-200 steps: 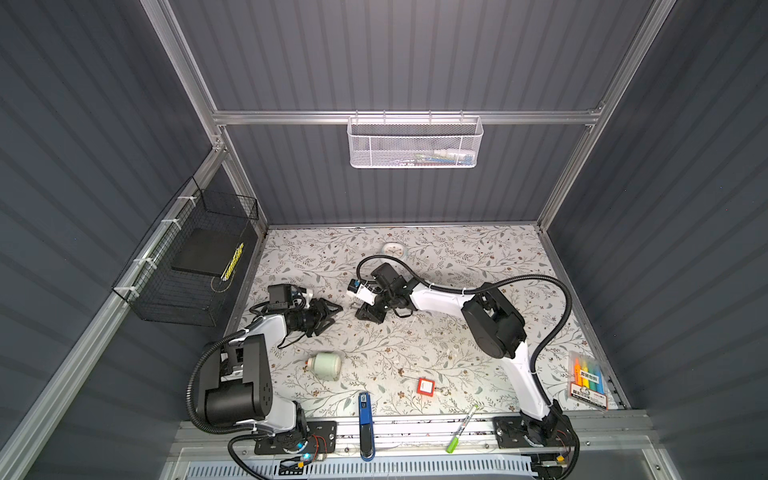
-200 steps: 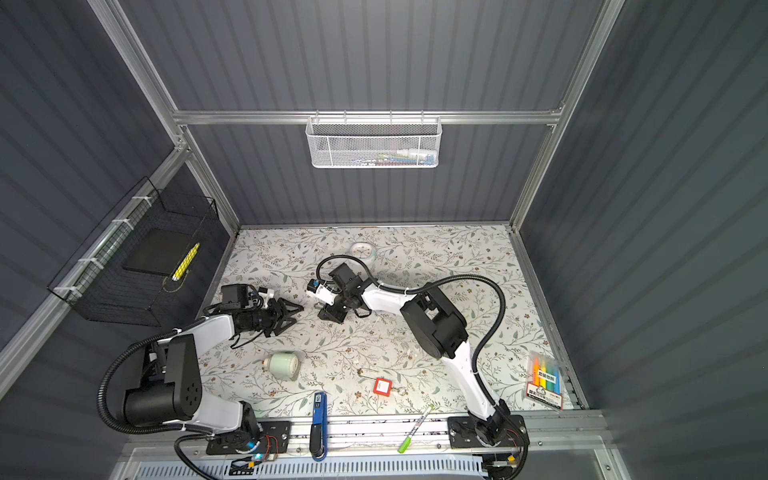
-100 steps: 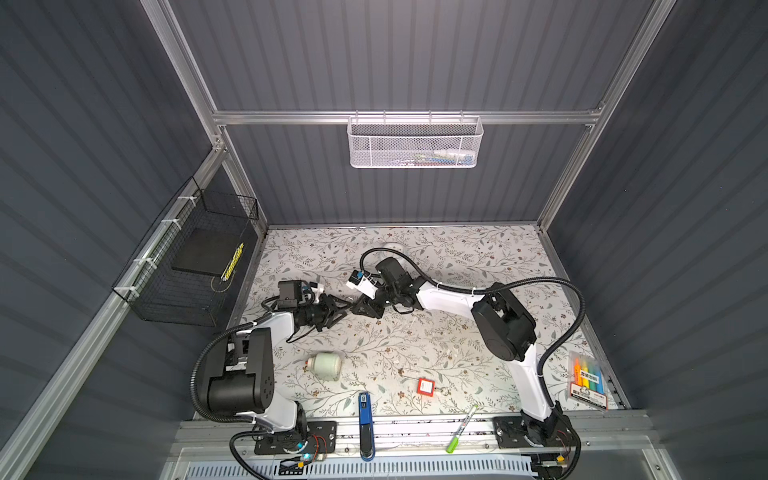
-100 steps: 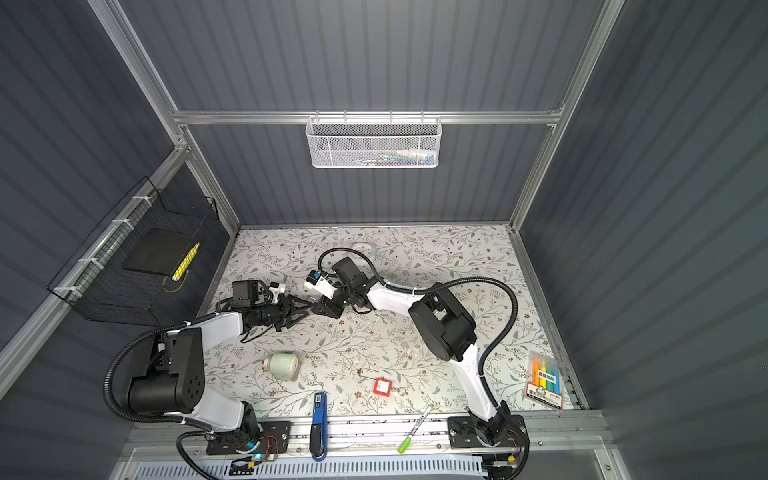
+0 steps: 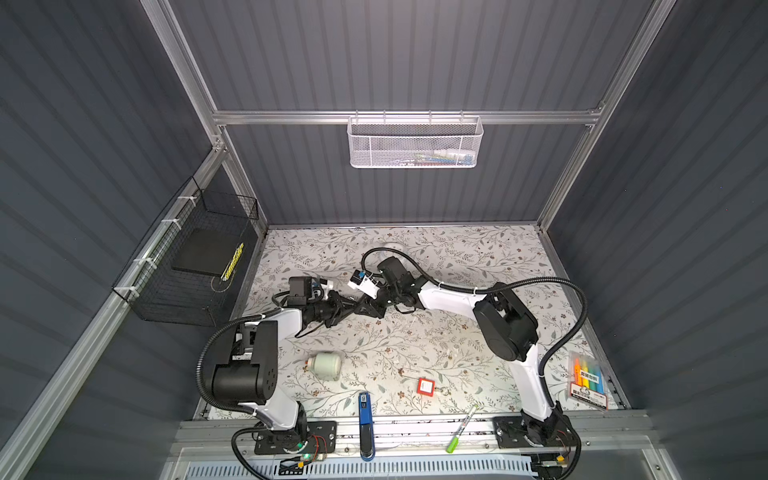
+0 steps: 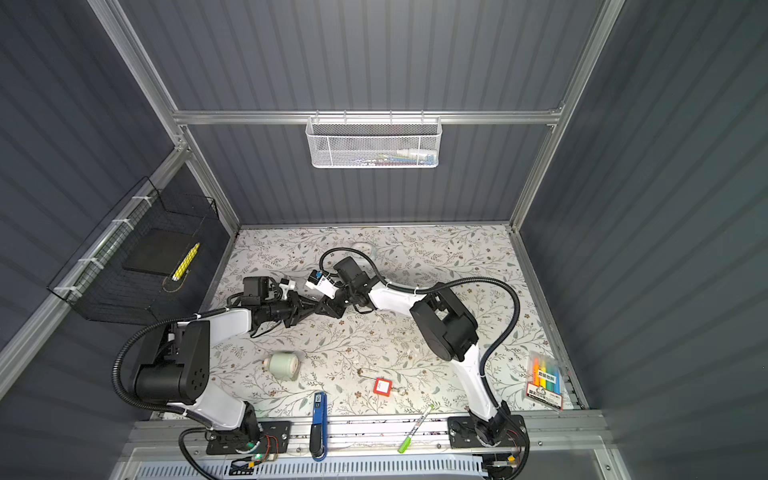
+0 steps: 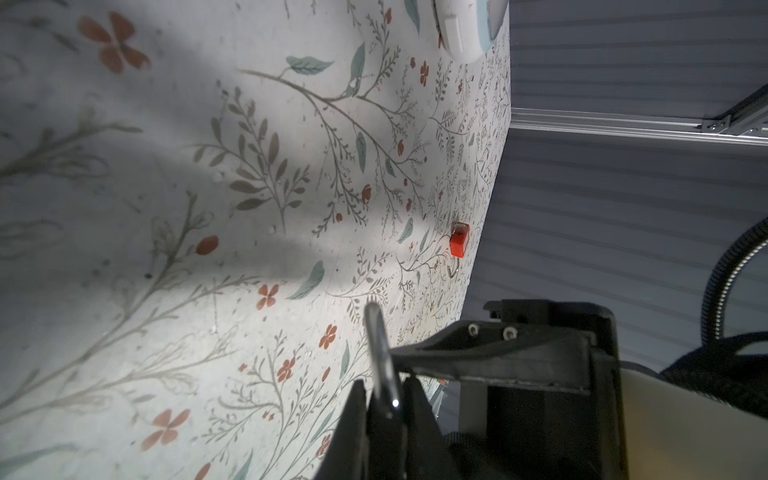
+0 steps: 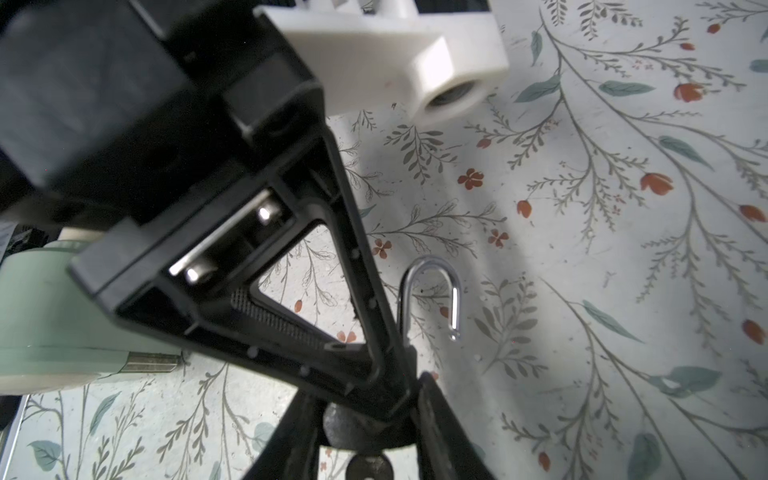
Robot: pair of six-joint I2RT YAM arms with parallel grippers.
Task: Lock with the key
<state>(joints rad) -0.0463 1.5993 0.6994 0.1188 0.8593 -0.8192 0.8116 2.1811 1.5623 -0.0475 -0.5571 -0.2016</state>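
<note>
Right gripper: clamped on the padlock body, steadying it.
Left gripper: closing on the padlock body — likely to take it over.

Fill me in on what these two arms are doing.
The right tool grips a dark padlock over the table, and its silver shackle stands open. The left tool closes its fingers on the padlock body. A small red item lies apart, nearer the front edge, untouched.

shackle — smooth glossy metal | fingers — matt black plastic
</note>
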